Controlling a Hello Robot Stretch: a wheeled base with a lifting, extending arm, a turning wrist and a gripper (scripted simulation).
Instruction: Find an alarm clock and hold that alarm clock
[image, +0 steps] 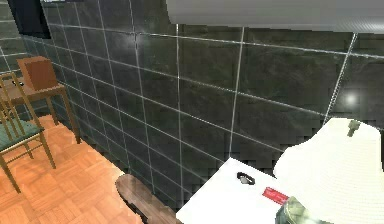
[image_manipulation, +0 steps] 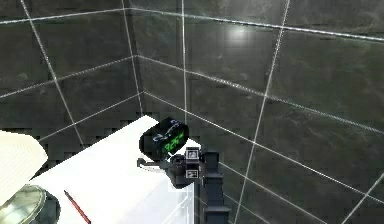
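Alarm clock: I see a black clock with a green face (image_manipulation: 166, 138) at the far corner of the white table (image_manipulation: 110, 175), close to the dark tiled wall (image_manipulation: 290, 90).
Fingers: the fingers (image_manipulation: 148, 159) sit at the clock's lower edge. I cannot tell their state, nor whether they hold the clock, because the table lies right behind it.
Arm: the dark bar (image_manipulation: 212, 198) rises from the bottom edge beside the table.
Also on the table: a red pencil (image_manipulation: 77, 205), a cream rounded thing (image_manipulation: 18, 160) and a small dark ring (image: 245, 178).
Forward view's left: a wooden chair with a green seat (image: 20, 132) and a brown box (image: 40, 72) on a small stand.
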